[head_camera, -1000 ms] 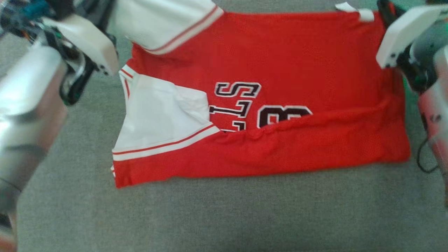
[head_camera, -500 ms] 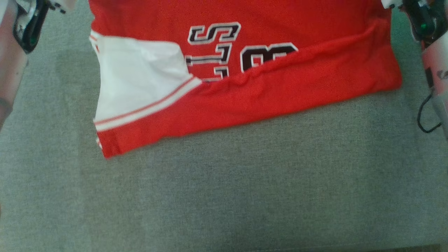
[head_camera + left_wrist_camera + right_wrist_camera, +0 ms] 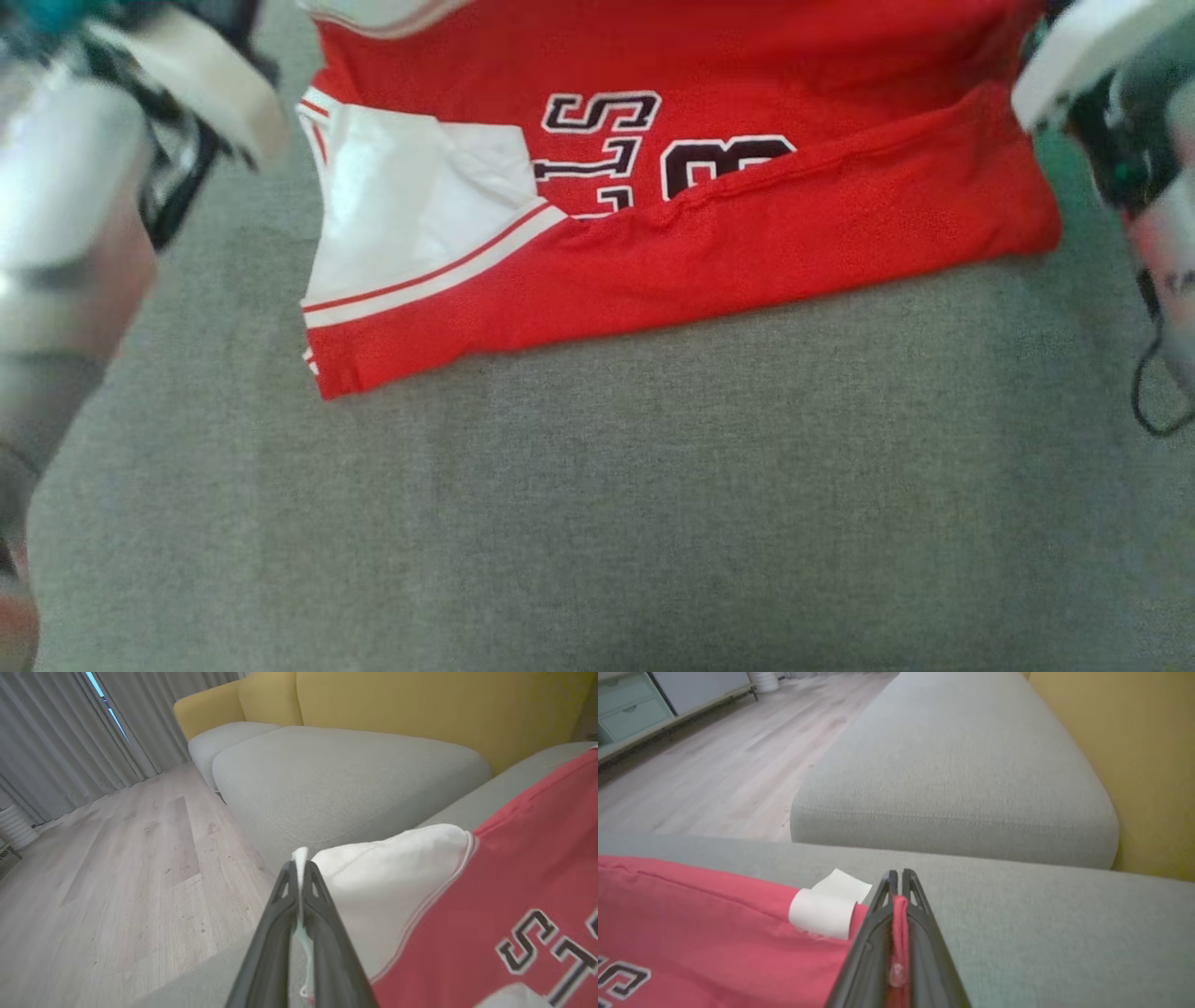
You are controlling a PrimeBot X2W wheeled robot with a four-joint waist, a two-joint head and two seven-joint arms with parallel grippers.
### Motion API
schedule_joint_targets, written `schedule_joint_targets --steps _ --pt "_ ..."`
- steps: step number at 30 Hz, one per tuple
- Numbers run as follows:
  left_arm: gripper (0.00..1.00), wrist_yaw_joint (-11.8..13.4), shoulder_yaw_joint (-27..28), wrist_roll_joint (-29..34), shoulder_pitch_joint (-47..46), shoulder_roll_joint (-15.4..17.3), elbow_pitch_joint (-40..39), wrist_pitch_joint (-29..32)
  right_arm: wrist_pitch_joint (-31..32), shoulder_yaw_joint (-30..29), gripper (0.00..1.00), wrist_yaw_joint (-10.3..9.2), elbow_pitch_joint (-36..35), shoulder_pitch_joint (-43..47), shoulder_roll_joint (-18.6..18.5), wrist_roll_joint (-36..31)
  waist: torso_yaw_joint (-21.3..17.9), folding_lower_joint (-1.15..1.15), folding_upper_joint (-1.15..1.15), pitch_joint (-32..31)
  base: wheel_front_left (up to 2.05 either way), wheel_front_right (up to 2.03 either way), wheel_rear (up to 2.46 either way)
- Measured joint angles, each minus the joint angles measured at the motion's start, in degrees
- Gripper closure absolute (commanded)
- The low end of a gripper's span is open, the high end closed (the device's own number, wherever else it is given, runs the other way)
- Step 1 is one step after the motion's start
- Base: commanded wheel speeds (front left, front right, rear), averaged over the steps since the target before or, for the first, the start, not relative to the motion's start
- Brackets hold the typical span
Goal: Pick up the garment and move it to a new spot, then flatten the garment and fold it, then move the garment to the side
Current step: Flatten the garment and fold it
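The garment (image 3: 747,243) is a red jersey with white sleeves and dark lettering, spread across the grey cushion (image 3: 597,513) with its near edge folded up over the letters. In the left wrist view my left gripper (image 3: 299,870) is shut on the edge of the white sleeve (image 3: 397,882). In the right wrist view my right gripper (image 3: 896,877) is shut on a red corner of the garment (image 3: 714,914), beside a white label (image 3: 822,912). In the head view both wrists sit at the garment's far corners, fingertips past the top edge.
The grey cushion runs on to a second grey seat (image 3: 336,774) with a yellow backrest (image 3: 420,704) behind. Wooden floor (image 3: 117,868) lies beyond the cushion's edge, with curtains (image 3: 56,732) and a cabinet (image 3: 630,704) farther off.
The head camera has shifted between frames, so the whole picture moves. Both grippers keep their hold on the garment's far corners; the garment's near edge stays folded over the letters.
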Motion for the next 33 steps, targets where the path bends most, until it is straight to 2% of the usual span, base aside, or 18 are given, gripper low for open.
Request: schedule_joint_targets --steps 4,12,20,28,33 --pt "1.00 0.00 -2.70 -2.43 3.86 2.25 -4.60 1.72 2.26 3.14 1.00 -0.01 -1.27 3.91 -2.40 2.99 0.95 0.00 0.00 -2.20 0.00 0.00 0.00" --pt "1.00 0.00 -7.26 -8.14 11.93 6.76 -13.94 9.29 8.08 10.22 1.00 -0.01 -6.30 9.97 -7.45 8.82 2.41 -0.01 0.00 -6.59 0.00 0.00 0.00" --pt "1.00 0.60 -11.33 -8.46 17.30 11.48 -23.73 14.70 14.96 17.92 1.00 -0.01 -12.11 12.87 -13.49 13.05 3.42 -0.01 0.00 -9.10 0.00 0.00 0.00" --pt "1.00 1.35 -12.62 -10.02 20.60 12.93 -28.67 19.37 21.41 25.01 1.00 -0.01 -16.36 13.00 -18.36 16.14 3.15 0.00 0.00 -9.71 0.00 0.00 0.00" --pt "1.00 1.26 -13.45 -10.90 21.81 13.85 -30.31 22.63 21.97 27.09 1.00 -0.01 -17.75 13.84 -19.60 17.97 2.65 0.00 0.00 -9.59 0.00 0.00 0.00"
